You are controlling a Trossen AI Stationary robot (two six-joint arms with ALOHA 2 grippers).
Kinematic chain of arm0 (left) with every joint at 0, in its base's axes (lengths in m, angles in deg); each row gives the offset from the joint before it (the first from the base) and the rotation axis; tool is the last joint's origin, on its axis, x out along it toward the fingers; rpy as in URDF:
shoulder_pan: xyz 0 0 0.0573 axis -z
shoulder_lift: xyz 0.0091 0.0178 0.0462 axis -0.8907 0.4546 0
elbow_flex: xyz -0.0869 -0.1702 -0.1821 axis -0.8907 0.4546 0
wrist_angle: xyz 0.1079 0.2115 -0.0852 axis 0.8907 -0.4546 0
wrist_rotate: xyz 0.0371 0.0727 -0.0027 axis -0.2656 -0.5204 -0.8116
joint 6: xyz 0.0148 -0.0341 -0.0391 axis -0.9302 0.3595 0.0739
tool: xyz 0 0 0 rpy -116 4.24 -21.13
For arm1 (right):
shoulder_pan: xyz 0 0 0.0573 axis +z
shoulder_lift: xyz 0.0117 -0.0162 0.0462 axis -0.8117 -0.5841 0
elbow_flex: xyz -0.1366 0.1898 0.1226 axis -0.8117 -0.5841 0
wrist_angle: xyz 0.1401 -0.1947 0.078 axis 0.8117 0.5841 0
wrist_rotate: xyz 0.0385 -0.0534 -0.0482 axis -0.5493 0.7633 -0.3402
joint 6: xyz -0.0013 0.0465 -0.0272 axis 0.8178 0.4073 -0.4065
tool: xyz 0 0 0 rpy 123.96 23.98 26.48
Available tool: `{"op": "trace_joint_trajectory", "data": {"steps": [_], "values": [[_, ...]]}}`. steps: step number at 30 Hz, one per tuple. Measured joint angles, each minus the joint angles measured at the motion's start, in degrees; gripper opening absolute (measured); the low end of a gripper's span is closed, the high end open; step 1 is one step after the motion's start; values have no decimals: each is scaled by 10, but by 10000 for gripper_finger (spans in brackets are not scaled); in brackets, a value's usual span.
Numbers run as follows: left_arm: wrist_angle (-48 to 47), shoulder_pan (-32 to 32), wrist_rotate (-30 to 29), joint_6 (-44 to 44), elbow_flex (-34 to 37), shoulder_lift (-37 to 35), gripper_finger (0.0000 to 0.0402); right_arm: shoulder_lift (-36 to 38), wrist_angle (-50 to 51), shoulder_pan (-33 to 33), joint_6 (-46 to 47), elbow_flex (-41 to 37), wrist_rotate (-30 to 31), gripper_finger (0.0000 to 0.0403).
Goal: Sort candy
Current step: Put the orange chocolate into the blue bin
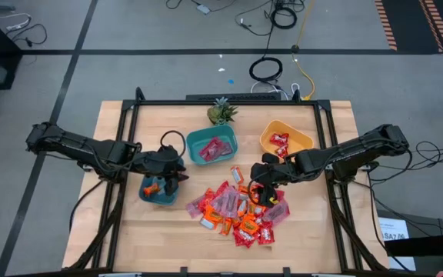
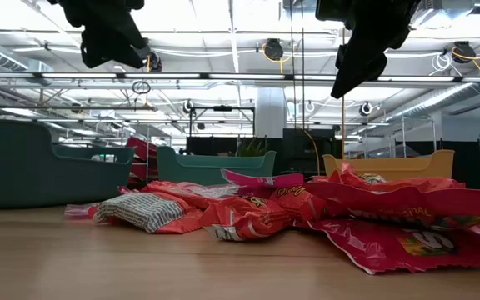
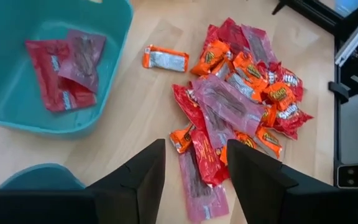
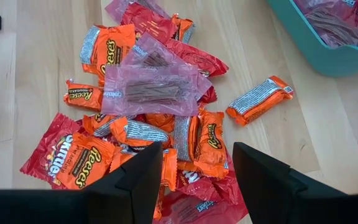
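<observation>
A pile of candy in red, orange and pink wrappers lies on the wooden table, right of centre near the front. My left gripper hangs open above the small blue bowl, which holds orange candy. It has nothing between its fingers. My right gripper hangs open over the pile's far edge, and its fingers are also empty. The teal bowl holds red and pink candies. The yellow bowl holds red candies.
A small green plant stands at the table's far edge behind the teal bowl. One orange candy lies apart between the pile and the teal bowl. Black frame rails run along the table's sides. Bare wood shows at front left.
</observation>
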Motion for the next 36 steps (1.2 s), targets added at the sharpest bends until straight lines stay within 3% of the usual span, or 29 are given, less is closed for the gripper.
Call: {"op": "trace_joint_trajectory", "data": {"steps": [6,12,27,36], "values": [[61,0,-9,-95,0,7,180,0,0,0,0,0,0,187],[163,24,3,-221,-1,74,180,0,0,0,0,0,0,187],[155,73,27,-296,-89,322,180,0,0,0,0,0,0,187],[159,78,57,-294,-102,376,180,0,0,0,3,0,-1,187]]}}
